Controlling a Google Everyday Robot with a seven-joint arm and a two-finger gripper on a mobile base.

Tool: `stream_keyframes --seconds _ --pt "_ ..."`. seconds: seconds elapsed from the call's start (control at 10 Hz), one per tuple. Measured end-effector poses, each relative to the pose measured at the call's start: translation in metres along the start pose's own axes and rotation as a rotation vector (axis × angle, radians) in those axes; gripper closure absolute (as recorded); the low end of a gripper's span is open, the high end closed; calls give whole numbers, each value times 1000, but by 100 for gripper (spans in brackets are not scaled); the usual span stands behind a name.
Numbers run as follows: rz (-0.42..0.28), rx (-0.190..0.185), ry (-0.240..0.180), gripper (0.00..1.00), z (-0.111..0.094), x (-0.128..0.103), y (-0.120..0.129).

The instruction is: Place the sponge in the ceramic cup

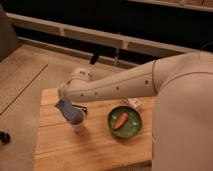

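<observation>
Camera view: the wooden desk (75, 150) fills the lower centre of the frame. The arm reaches in from the right edge and ends left of centre.

The gripper (62, 101) is seen at the arm's tip, left of centre. It is closed. Its fingers show plainly, but the sponge cannot be made out, so a firm hold cannot be told.

The gripper is tilted, with its long axis running from upper left down to lower right. Its lower end is over the mouth of the ceramic cup (78, 126); whether the sponge already dips inside the rim cannot be told.

The cup stands upright on the desk, just below and slightly right of the gripper.

- Key relation: the cup opening lies down and a little right of the gripper, along the gripper's own long axis.
- Release is only judged safe once the sponge is centred over the opening.

Other things on the desk:
- A black striped object (83, 108) is just behind the cup.
- A green bowl (134, 131) holding a carrot (120, 120) sits to the right, apart from the cup.
- A white-orange packet (134, 103) lies at the bowl's upper right.
</observation>
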Motion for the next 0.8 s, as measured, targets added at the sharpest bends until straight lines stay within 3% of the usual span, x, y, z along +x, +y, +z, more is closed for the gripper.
stream_keyframes --seconds 0.2,0.6,0.8 --pt "5 3 -11 100 -1 0 -6" --pt "-14 -42 14 100 20 14 14" --pt "-16 -45 20 100 20 19 14"
